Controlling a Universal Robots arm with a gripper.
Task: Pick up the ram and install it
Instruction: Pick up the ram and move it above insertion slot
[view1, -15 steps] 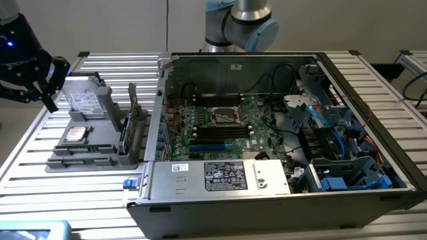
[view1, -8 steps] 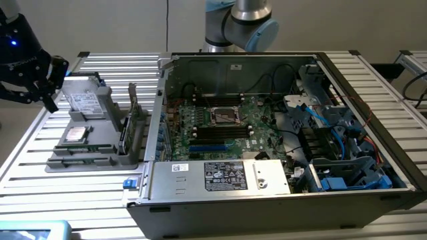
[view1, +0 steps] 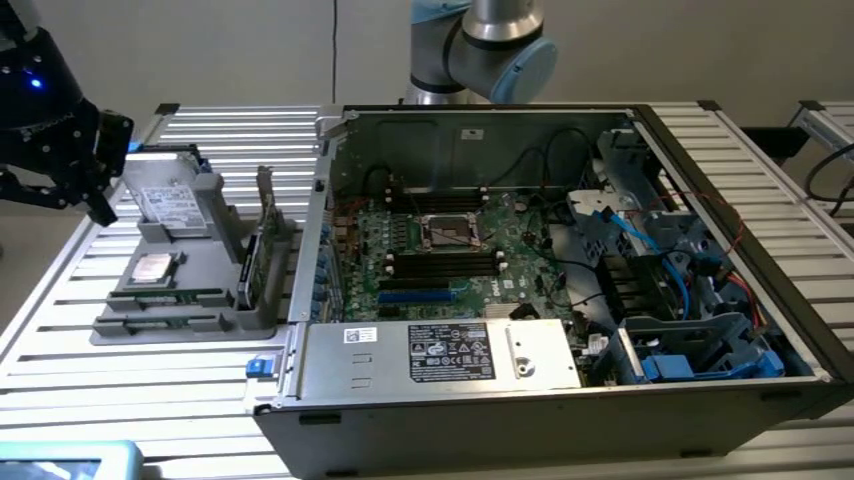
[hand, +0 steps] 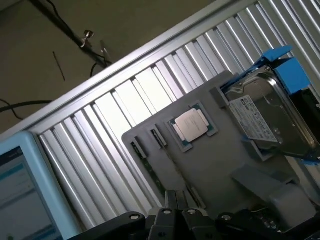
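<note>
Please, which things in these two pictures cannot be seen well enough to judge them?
- Ram, exterior view: too small to read its label or count its chips.
- Motherboard slots, exterior view: too small to tell which ones are free.
- Hard drive, wrist view: the label print is too small to read, and one end is cut off by the picture's edge.
- Arm, exterior view: cut off by the top edge.

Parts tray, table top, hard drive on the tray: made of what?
Parts tray: uniform matte gray, probably moulded or printed plastic. Table top: ribbed silver slats with bright glare, likely extruded aluminium. Hard drive: silvery metal casing, white paper-like label, held in a glossy blue bracket, apparently plastic.
</note>
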